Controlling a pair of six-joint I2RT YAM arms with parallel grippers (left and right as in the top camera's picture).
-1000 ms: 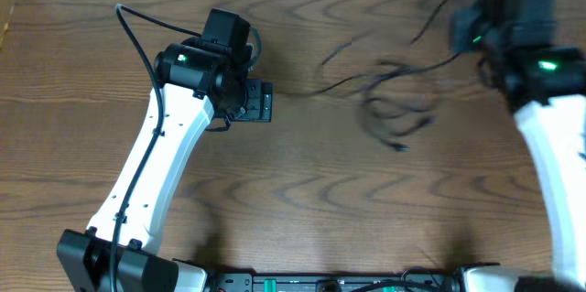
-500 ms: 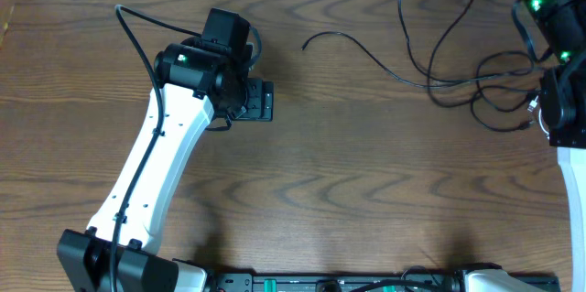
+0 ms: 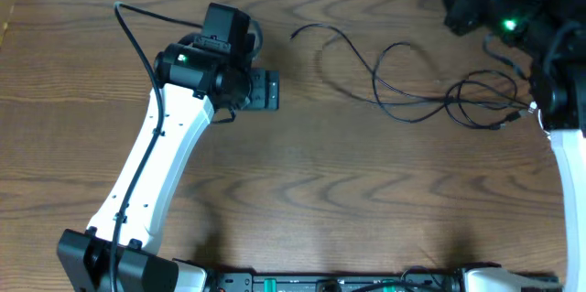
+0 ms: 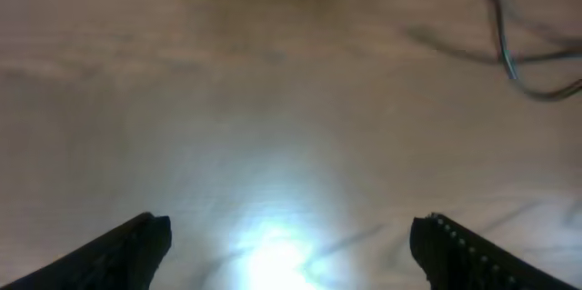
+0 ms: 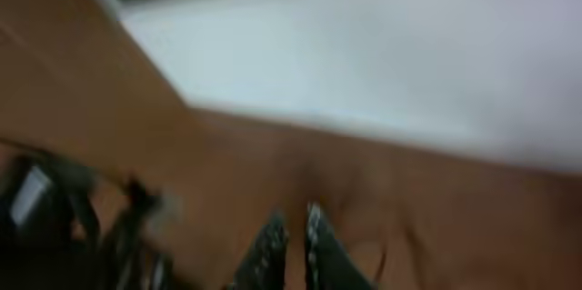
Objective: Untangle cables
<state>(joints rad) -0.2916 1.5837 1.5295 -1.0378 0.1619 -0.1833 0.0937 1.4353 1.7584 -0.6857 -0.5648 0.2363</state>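
Note:
Thin black cables lie in loose loops across the right half of the wooden table, from a free end at the upper middle to small plug ends near the right arm. My left gripper is open over bare wood, left of the cords and apart from them. In its wrist view the left gripper holds nothing, and a cable shows at the top right. My right gripper is shut near the table's far edge. The view is blurred and no cord shows between its fingers.
A white wall runs behind the table's back edge. The thick black lead of the left arm arcs over the upper left. Dark blurred shapes sit at the left of the right wrist view.
The cords have swung from the right edge back toward the middle and spread out. The right arm has shifted at the top right. The left gripper has edged up and right.

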